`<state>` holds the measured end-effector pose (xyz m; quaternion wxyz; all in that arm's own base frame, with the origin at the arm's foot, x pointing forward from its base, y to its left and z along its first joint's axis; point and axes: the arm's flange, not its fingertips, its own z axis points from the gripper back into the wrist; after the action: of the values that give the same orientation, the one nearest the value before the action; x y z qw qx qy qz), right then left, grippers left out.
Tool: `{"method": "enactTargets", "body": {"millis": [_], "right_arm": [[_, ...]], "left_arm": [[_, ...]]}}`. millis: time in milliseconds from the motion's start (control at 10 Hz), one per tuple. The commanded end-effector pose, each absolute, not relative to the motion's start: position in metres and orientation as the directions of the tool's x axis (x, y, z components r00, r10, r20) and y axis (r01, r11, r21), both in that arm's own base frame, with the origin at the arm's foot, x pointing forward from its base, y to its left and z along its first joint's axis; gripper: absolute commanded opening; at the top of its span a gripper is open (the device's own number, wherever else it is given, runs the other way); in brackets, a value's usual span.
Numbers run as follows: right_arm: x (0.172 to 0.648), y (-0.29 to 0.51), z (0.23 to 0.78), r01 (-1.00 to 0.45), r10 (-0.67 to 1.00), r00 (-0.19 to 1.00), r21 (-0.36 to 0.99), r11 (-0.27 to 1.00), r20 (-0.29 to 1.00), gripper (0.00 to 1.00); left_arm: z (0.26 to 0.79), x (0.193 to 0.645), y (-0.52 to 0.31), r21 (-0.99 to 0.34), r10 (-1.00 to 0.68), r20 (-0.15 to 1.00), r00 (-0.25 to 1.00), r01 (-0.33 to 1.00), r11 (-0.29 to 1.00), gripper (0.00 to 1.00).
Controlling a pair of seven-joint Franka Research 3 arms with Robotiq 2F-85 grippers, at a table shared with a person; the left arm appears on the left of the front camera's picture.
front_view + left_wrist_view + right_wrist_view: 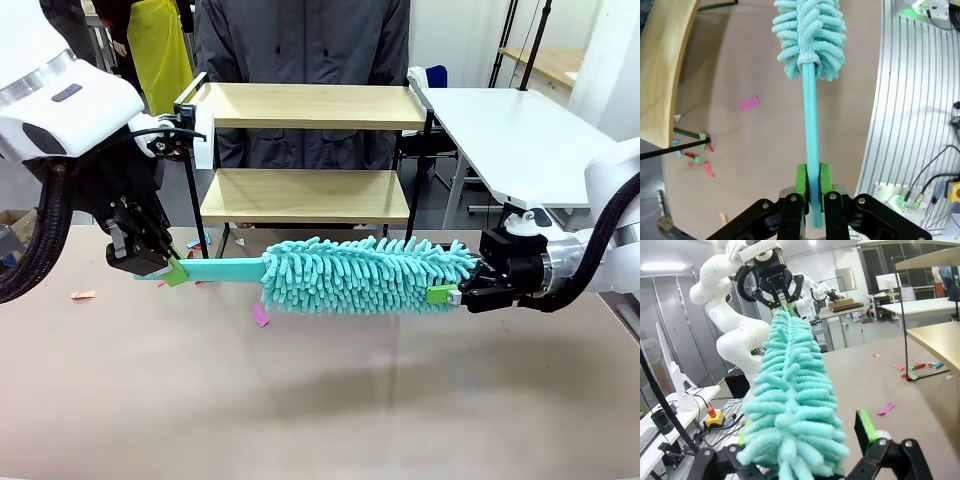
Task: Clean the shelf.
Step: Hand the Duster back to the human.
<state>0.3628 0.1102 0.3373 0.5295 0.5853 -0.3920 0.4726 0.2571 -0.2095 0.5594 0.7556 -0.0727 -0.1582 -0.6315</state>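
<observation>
Left tool (170,272) pinched on teal duster (360,275) handle; right tool (452,296) at the fluffy tip, fingers either side, can't tell if gripping. Looks like a handover mid-air, wiping not begun. Next: one arm takes it, lifts to boards. Tan surface (320,400), paper scraps (260,316). Shelf (305,150) behind, person beyond.

Bright, even indoor light falls from overhead; ceiling lamps (662,266) glare white in the right wrist view. Soft, faint shadows lie on the table (320,400). All 3 pictures are sharp, though both wrist views bend straight lines at their edges.
</observation>
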Motion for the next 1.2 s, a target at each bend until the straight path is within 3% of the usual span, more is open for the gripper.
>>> {"method": "enactTargets", "body": {"millis": [0,100,200,300,400,1100], "right_arm": [[0.342,0.116,0.341,-0.956,0.034,0.246,0.248,-0.154,0.969,0.4],[0.342,0.116,0.342,-0.957,0.029,0.243,0.244,-0.159,0.97,0.4],[0.343,0.116,0.341,-0.953,0.027,0.251,0.252,-0.169,0.968,0.0],[0.343,0.115,0.341,-0.952,0.026,0.252,0.253,-0.173,0.967,0.36],[0.344,0.114,0.341,-0.952,0.026,0.253,0.254,-0.17,0.967,0.0],[0.357,0.099,0.343,-0.959,0.002,0.258,0.256,-0.117,0.966,0.0]], "left_arm": [[0.562,0.257,-0.211,0.095,-0.927,0.345,0.151,0.976,0.194,0.13],[0.562,0.257,-0.211,0.095,-0.927,0.345,0.151,0.976,0.194,0.13],[0.562,0.257,-0.211,0.095,-0.927,0.345,0.151,0.976,0.194,0.13],[0.562,0.257,-0.211,0.095,-0.927,0.345,0.151,0.976,0.194,0.13],[0.562,0.257,-0.211,0.095,-0.927,0.345,0.151,0.976,0.194,0.13],[0.562,0.257,-0.211,0.095,-0.927,0.345,0.151,0.976,0.194,0.13]]}}
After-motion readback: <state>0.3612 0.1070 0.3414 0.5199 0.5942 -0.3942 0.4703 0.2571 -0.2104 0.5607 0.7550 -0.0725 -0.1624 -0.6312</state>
